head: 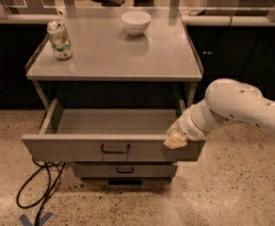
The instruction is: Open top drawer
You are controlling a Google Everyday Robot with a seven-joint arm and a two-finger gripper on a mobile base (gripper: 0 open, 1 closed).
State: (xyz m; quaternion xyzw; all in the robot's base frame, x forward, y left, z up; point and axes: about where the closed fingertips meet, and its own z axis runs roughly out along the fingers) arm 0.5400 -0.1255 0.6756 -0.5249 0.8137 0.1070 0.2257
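The top drawer [71, 147] is a wide grey metal drawer with a small black loop handle [115, 149] at its centre. It stands pulled well out of the cabinet and its inside looks bare. My gripper [175, 139] is at the end of the white arm coming in from the right. It rests at the right end of the drawer's front panel, on its top edge, well to the right of the handle.
A can [59, 40] and a white bowl [136, 21] stand on the cabinet top [114, 55]. A lower drawer [123, 170] sits shut beneath. A black cable [38, 192] loops on the floor at lower left. A counter runs behind.
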